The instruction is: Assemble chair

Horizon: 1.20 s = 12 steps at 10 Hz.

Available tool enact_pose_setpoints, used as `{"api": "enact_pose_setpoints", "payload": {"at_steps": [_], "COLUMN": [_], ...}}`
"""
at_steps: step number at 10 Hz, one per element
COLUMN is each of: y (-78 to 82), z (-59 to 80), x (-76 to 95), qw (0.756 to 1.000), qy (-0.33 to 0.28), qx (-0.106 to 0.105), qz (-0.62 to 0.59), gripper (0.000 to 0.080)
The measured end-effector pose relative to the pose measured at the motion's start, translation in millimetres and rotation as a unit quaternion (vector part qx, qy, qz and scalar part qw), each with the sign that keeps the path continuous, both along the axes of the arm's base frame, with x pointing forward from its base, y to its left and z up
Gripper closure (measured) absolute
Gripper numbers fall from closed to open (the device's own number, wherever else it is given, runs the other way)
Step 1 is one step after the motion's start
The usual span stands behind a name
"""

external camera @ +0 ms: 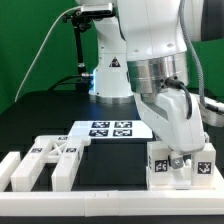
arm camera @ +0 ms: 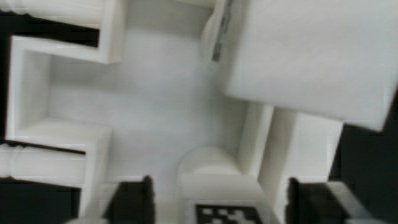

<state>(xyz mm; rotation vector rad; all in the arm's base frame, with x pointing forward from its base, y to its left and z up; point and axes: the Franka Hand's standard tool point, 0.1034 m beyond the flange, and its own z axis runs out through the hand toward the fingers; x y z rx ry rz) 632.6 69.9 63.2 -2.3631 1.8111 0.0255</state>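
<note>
The tool (arm camera: pixel 228 203) is partly closed and squeezes something. A small white chair part (arm camera: pixel 217 176) with a tag sits right between its fingers (arm camera: pixel 130 203).

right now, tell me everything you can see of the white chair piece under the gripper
The white chair piece looks like hard matte plastic. It is blocky, with a square black-and-white tag on each of two front-facing ends. It stands on the black table at the exterior view's right. The gripper reaches down between the tagged ends. In the wrist view its fingers straddle a rounded tagged part and look clamped on it.
</note>
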Motion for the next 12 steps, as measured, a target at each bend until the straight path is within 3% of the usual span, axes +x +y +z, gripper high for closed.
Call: {"api": "enact_pose_setpoints", "payload": {"at_steps": [1,2,3,6,8,10,11,12], "y": [-4.5,-9.1,-10.5,-14.0,-14.0,-14.2,-14.4,-14.5], "z": [4.1,10.1,17.6,17.4,17.3,17.3,17.3,17.3], "x": [2.4,5.3,7.0,8.4,8.3,8.3,8.4,8.4], "qw": [0.997,0.988,0.975,0.904,0.909,0.910,0.933,0.940], "qy": [-0.014,-0.026,-0.038,-0.072,-0.071,-0.071,-0.064,-0.062], "qx": [-0.007,-0.012,-0.017,-0.048,-0.046,-0.046,-0.040,-0.038], "qz": [0.076,0.151,0.218,0.419,0.407,0.406,0.351,0.333], "gripper": [0.0320,0.0190,0.0157,0.0150,0.0150,0.0423,0.0502,0.0502]}}
